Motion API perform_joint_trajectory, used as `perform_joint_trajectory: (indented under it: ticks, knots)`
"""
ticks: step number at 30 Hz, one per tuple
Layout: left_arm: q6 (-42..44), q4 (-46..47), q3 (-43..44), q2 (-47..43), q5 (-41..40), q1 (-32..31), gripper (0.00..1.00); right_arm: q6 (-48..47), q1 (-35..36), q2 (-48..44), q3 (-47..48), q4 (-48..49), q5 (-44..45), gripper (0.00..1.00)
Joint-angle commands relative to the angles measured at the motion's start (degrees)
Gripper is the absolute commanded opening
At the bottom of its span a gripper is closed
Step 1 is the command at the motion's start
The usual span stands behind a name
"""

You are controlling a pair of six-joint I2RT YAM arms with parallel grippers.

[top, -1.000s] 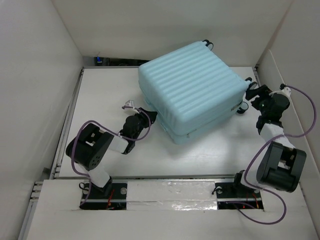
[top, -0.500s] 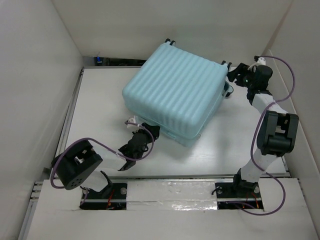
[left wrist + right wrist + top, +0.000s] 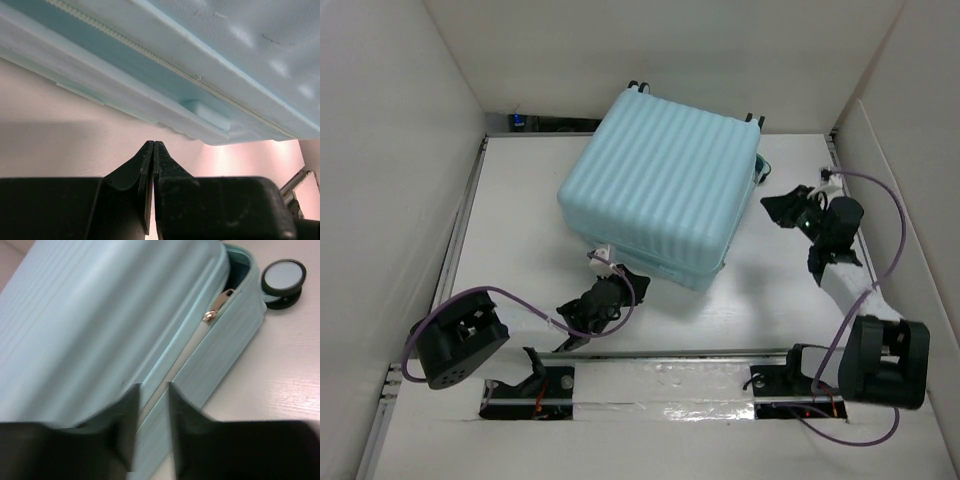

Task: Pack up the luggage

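The luggage (image 3: 660, 185), a pale aqua ribbed suitcase, lies flat and closed in the middle of the table. My left gripper (image 3: 638, 280) sits just off its near edge, shut, with nothing between the jaws. In the left wrist view the closed tips (image 3: 153, 145) point at the luggage (image 3: 200, 50) and its zipper line. My right gripper (image 3: 772, 205) hovers a short way off the case's right side. In the right wrist view its jaws (image 3: 151, 387) stand narrowly apart, empty, in front of the luggage (image 3: 90, 315) seam, where a copper-coloured zipper pull (image 3: 210, 316) shows. A wheel (image 3: 284, 275) sticks out at the corner.
White walls enclose the table on the left, back and right; a slanted white panel (image 3: 880, 170) stands close behind the right arm. A small blue object (image 3: 520, 121) sits at the back left corner. A taped rail (image 3: 660, 385) runs along the near edge.
The luggage has turned and slid a little left. The right gripper pulled back from the case's far right corner and its jaws narrowed. The left gripper shut and drew slightly toward the near edge.
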Motion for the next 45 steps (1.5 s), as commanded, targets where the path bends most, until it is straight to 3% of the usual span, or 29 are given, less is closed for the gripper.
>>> perform_joint_trajectory:
  ticks: [1, 3, 8, 9, 12, 13, 16, 23, 30, 36, 40, 45]
  knots:
    - [1.4, 0.3, 1.6, -1.2, 1.3, -0.2, 0.00, 2.7, 4.4, -7.4, -12.7, 13.9, -1.8, 0.17]
    - [1.4, 0.3, 1.6, -1.5, 1.3, -0.2, 0.00, 1.8, 5.9, -12.6, -18.0, 15.7, -3.6, 0.02]
    - [-0.7, -1.3, 0.5, -4.4, 1.9, 1.1, 0.00, -1.0, 7.5, -24.2, -28.6, 10.6, -7.5, 0.00]
    - [-1.6, -1.5, 0.4, -4.9, 2.7, 3.2, 0.00, -1.4, 8.6, -27.3, -29.5, 10.4, -7.3, 0.02]
    - [-2.1, -1.3, 0.0, -6.4, 6.4, 5.6, 0.18, -4.1, 10.0, -30.8, -31.4, 8.1, -7.3, 0.10]
    - [-1.6, -1.2, 0.1, -7.4, 7.0, 5.6, 0.28, -3.7, 10.0, -31.8, -32.0, 10.3, -7.4, 0.23]
    - [-1.5, -2.0, 0.7, -8.5, 8.1, 6.1, 0.35, -4.5, 11.5, -31.8, -32.0, 11.7, -8.8, 0.31]
    - [-2.4, -1.9, 1.9, -5.9, 12.5, 8.8, 0.36, -6.8, 19.5, -26.2, -29.8, 12.3, -8.1, 0.35]
    - [-2.2, 1.2, 2.4, -2.5, 14.9, 10.6, 0.36, -6.9, 24.1, -30.0, -32.1, 10.3, -1.4, 0.35]
    - [-2.4, 3.9, 1.8, -2.6, 15.5, 10.6, 0.38, -8.6, 24.1, -29.3, -29.5, 8.0, 1.0, 0.35]
    - [-2.9, 4.9, -0.4, -4.6, 15.0, 10.6, 0.41, -7.5, 24.1, -28.4, -29.6, 8.6, -1.5, 0.24]
    - [-3.0, 4.4, -1.4, -5.9, 15.3, 11.8, 0.44, -7.0, 25.3, -33.6, -31.4, 4.1, 2.2, 0.28]
